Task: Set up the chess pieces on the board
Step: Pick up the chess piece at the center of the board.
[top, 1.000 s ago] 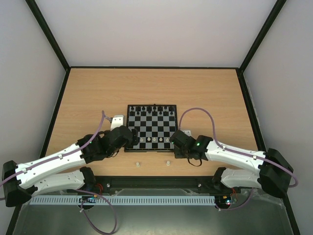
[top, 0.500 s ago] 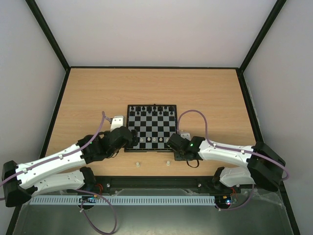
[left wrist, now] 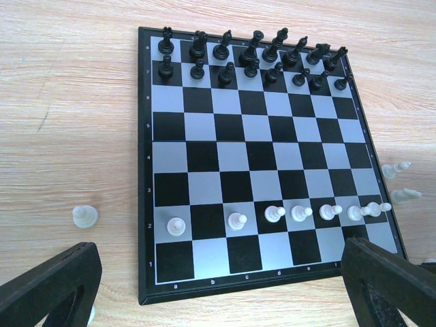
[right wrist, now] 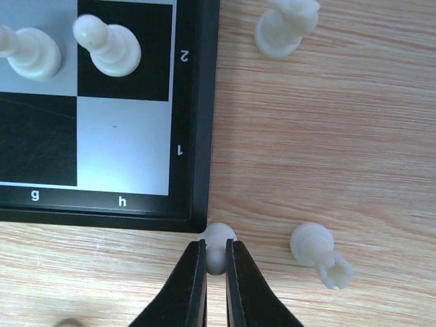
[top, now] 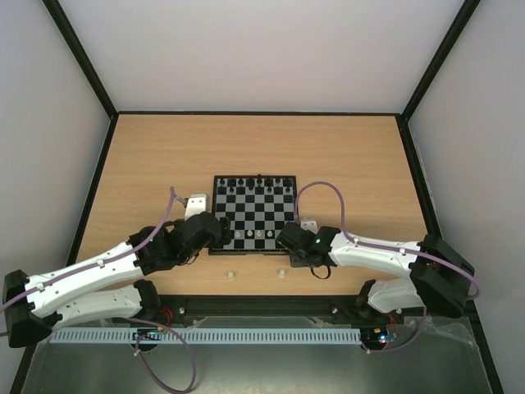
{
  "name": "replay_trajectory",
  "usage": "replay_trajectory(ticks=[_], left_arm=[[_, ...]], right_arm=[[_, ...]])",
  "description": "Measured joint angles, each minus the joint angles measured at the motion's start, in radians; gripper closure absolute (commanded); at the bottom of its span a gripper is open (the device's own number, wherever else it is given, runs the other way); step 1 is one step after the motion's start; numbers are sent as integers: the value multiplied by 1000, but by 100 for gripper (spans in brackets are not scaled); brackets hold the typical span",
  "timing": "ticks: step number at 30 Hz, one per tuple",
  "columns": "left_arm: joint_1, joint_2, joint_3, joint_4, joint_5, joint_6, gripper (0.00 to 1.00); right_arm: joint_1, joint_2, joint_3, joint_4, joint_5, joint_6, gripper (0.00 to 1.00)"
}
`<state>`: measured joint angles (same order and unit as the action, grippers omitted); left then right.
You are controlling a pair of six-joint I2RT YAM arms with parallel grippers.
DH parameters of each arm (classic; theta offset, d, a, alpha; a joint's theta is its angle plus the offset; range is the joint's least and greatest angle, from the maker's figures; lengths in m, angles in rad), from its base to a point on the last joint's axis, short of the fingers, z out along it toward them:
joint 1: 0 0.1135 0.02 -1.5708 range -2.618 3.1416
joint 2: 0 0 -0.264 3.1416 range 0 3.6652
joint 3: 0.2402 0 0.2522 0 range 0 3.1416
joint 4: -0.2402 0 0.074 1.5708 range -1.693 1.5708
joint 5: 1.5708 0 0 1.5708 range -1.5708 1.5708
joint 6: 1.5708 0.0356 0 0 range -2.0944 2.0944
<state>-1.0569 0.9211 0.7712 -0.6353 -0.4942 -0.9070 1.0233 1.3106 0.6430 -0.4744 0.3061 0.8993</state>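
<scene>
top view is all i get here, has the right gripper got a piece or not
Observer: Yes. The right gripper is shut on a white piece just off the board corner by h1.
Operator: any other loose ones near it
Observer: At least three more on the table: a rook beside the gripper, a far piece level with row 2, and one in front of the board.
Operator: is h1 free
Observer: Yes, h1 is bare; a pawn stands on h2.
</scene>
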Motion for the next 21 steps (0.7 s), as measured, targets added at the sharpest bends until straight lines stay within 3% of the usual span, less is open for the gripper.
replay_trajectory(ticks=[15,21], left_arm=[[0,-11,0,-6,-5,-3,1],[0,-129,-6,-35,-21,-19,1]], right_arm=[[14,-29,191,-79,4,-51,99],[47,110,367,-86,-10,-103,99]])
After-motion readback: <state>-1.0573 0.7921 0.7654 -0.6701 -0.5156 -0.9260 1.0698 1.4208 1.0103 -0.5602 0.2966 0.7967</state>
